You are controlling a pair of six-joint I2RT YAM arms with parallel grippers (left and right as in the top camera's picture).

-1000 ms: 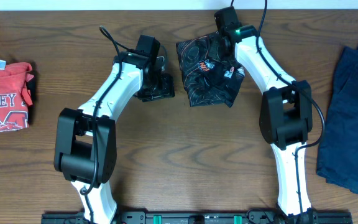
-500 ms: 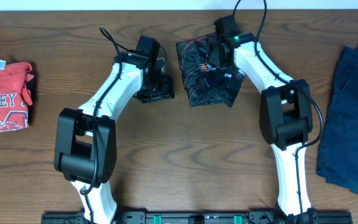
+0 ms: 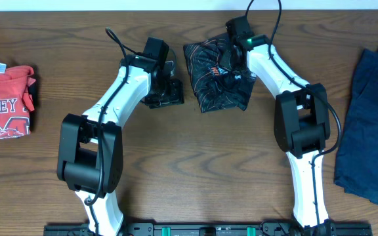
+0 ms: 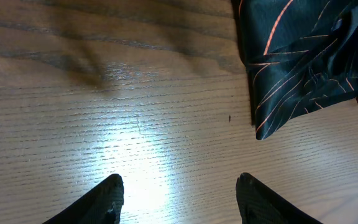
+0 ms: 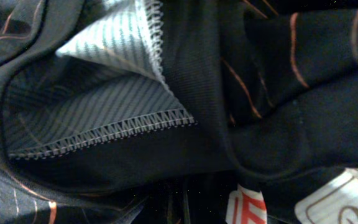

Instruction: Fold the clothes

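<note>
Between red shirt (image 3: 5, 101) and navy garment (image 3: 373, 118), right hand (image 3: 228, 64) closed in black jersey (image 3: 205, 88), left hand (image 4: 180, 186) open beside it

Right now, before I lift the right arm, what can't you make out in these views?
- Right gripper fingers: hard to make out in the right wrist view, which black jersey fabric fills. In the overhead view its own wrist covers them. Whether it pinches cloth is unclear.
- Jersey's lower layers: hidden by its top folds, overhead.
- Red shirt: cut off by the left edge, overhead.
- Blue garment: cut off by the right edge, overhead.
</note>
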